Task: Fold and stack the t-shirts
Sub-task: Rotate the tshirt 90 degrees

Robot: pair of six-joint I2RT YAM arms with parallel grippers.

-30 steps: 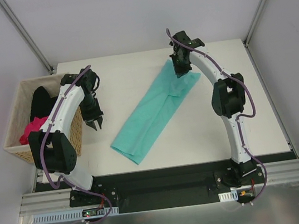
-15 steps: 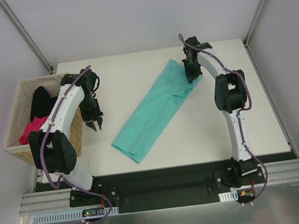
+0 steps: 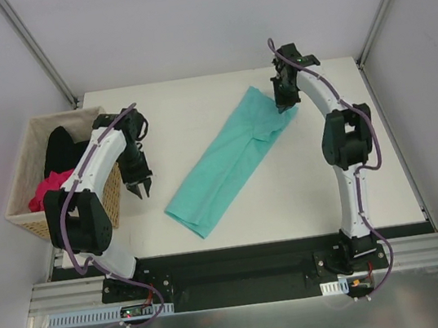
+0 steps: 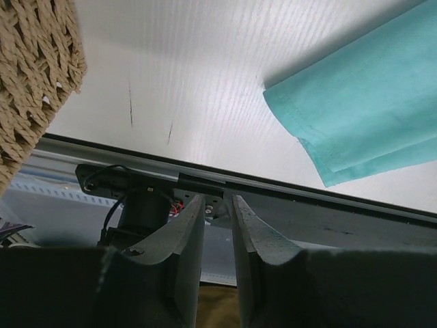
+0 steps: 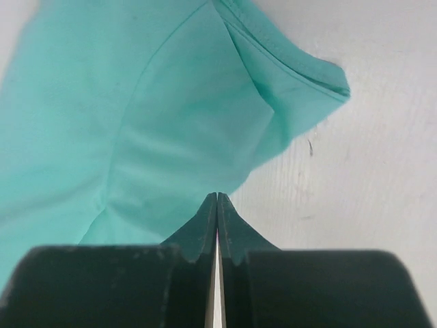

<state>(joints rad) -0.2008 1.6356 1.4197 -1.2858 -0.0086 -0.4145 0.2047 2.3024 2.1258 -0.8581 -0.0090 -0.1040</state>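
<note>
A teal t-shirt (image 3: 227, 163) lies on the table as a long, narrow diagonal strip (image 5: 136, 102). Its near corner shows in the left wrist view (image 4: 362, 102). My right gripper (image 3: 284, 105) is shut, its tips (image 5: 217, 195) just over the shirt's far right edge, with no cloth visibly bunched between them. My left gripper (image 3: 138, 188) hangs beside the basket, left of the shirt. Its fingers (image 4: 218, 198) stand a narrow gap apart and hold nothing. A magenta t-shirt (image 3: 46, 190) and a black t-shirt (image 3: 59, 151) lie crumpled in the basket.
The woven wicker basket (image 3: 112, 192) stands at the table's left edge, close to my left arm, and its wall fills the left wrist view's corner (image 4: 34, 75). White table (image 3: 194, 110) lies around the teal shirt. The dark front rail (image 4: 328, 205) runs below.
My right gripper has moved right along the far end of the teal shirt, staying shut. The left gripper has shifted slightly toward the near edge.
</note>
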